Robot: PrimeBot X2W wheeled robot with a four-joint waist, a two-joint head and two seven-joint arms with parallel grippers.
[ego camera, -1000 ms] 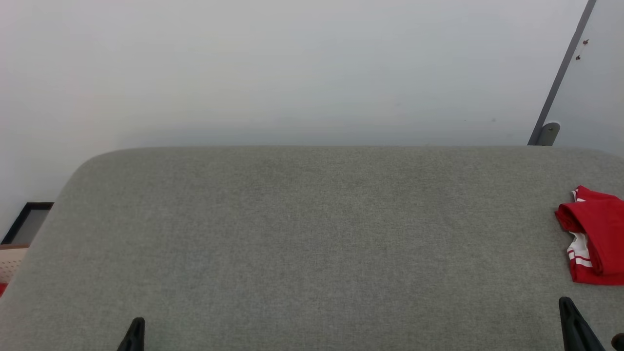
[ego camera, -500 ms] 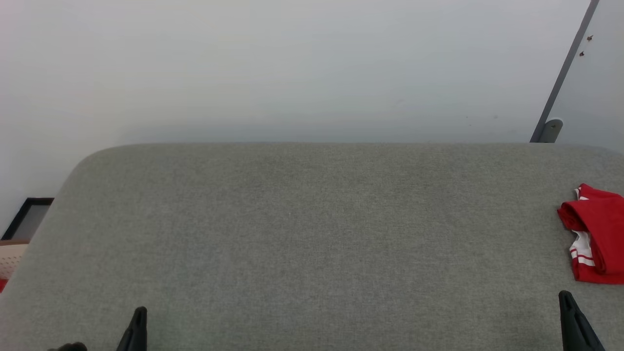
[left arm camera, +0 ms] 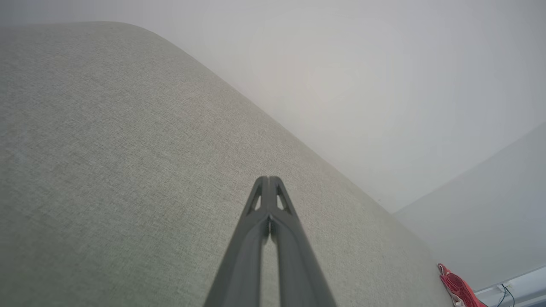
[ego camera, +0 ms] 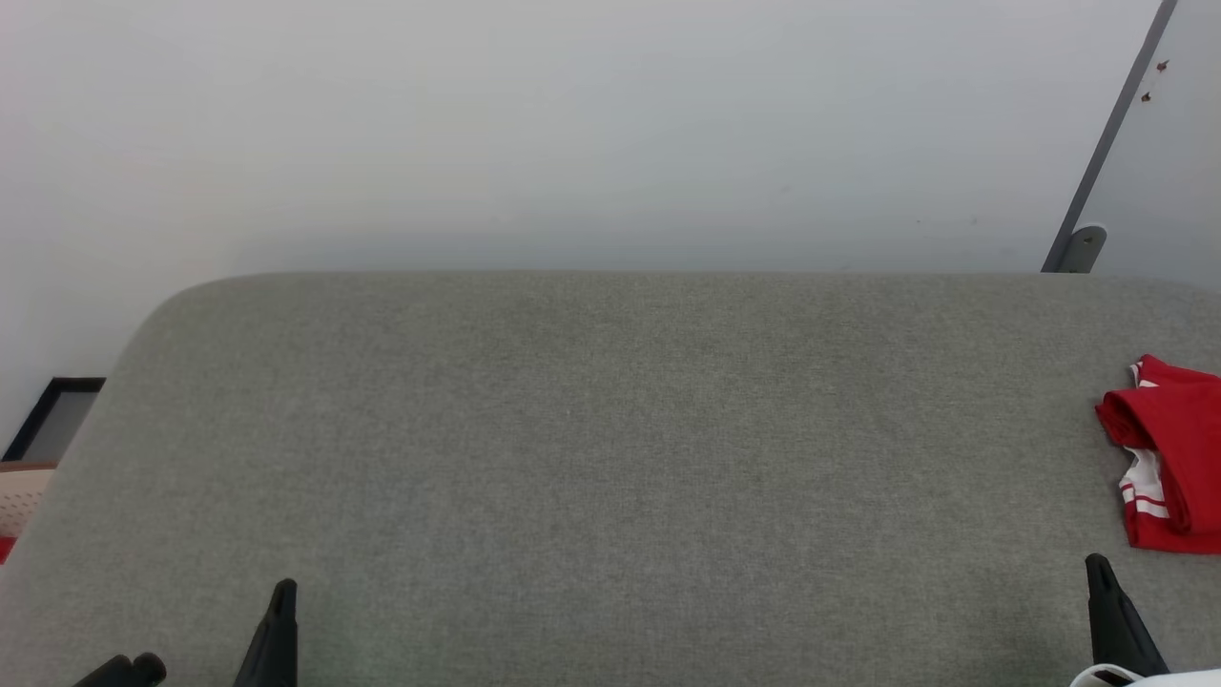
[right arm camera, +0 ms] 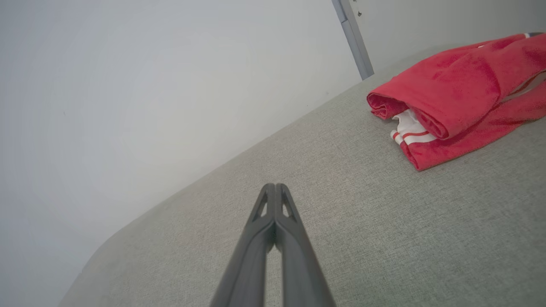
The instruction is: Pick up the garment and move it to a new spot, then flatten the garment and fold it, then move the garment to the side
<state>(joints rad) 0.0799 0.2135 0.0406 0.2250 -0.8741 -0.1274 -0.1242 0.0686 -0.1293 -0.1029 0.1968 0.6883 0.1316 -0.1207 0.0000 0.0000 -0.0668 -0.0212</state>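
The garment (ego camera: 1173,458) is a folded red bundle with a white, red-striped sleeve edge peeking out, lying at the far right of the grey padded surface (ego camera: 610,429). It shows larger in the right wrist view (right arm camera: 456,94) and as a small red sliver in the left wrist view (left arm camera: 458,288). My right gripper (ego camera: 1099,568) is shut and empty, hovering just in front of the bundle, apart from it; its tips (right arm camera: 275,186) meet. My left gripper (ego camera: 284,587) sits at the lower left, also shut with nothing held, tips (left arm camera: 268,178) together.
A pale wall rises behind the padded surface. A grey post with a bracket (ego camera: 1083,248) stands at the back right. A dark frame (ego camera: 52,415) and a beige perforated panel (ego camera: 19,491) lie off the left edge.
The head camera has tilted, so the whole picture has shifted slightly. Both grippers have come a little farther up into view. The garment lies as before.
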